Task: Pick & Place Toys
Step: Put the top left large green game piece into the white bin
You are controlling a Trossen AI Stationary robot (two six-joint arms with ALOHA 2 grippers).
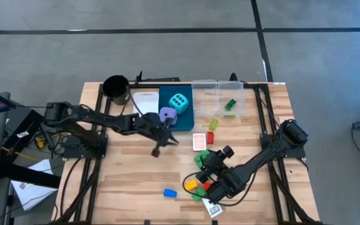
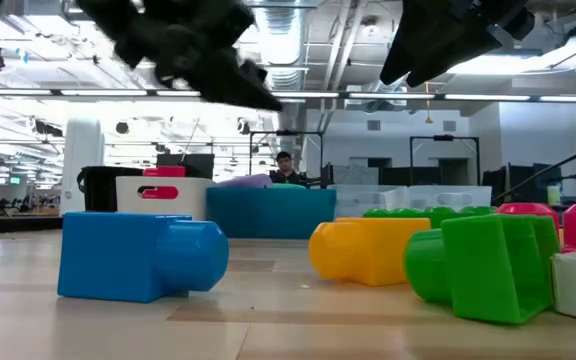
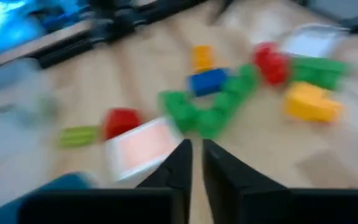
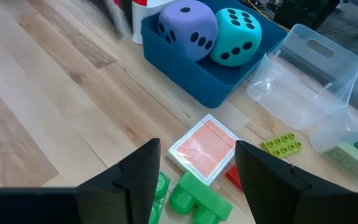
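A pale wooden plank table [image 1: 130, 181] stands on a grey concrete floor, and the low view looks across it into a large bright hall with ceiling pipes, strip lights and a person seated far behind. The blue bin [image 1: 183, 119], a smooth rectangular plastic tray near the table's far edge, serves as landmark: in it sit the cyan die [image 1: 179, 102] and the purple die [image 1: 167, 115], both rounded cubes with black dots, touching each other. Beside the bin on one side are a white bin [image 1: 145, 100] and a black round cup [image 1: 115, 86]; on the other side a clear bin [image 1: 217, 97] holds a green brick [image 1: 230, 105]. The left gripper [image 1: 161, 145] hangs just in front of the blue bin, its jaws nearly together with only a thin slit between them and nothing held. The right gripper [image 1: 210, 161] is farther in front of the bin, jaws parted about halfway and empty, above a flat card [image 4: 204, 148] with a pink patterned back. Around the card lie studded plastic bricks: a red brick [image 1: 210, 137], a lime brick [image 1: 214, 124], green bricks [image 1: 200, 159], a yellow brick [image 2: 368, 250], and a blue brick [image 1: 170, 193] well apart nearer the front edge.
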